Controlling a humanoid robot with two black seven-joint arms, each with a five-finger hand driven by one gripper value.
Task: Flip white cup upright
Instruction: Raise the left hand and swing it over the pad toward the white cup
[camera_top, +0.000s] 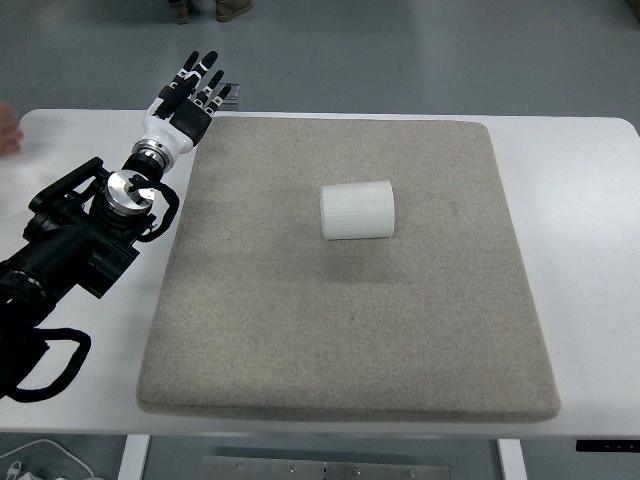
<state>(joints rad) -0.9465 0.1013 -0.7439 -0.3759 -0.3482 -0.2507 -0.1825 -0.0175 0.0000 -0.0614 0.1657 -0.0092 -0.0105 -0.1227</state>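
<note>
Still toppled, white cup (357, 210) mid-mat (300, 330), well apart from left hand (185, 100) fingers (200, 72), released.

Bright, even overhead light; soft short shadows, mild glare on the white worktop (580, 250), everything sharp, edges slightly bowed.

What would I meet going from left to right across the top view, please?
Left arm → left hand → mat → white cup, lying on its side on the mat → bare table.
</note>
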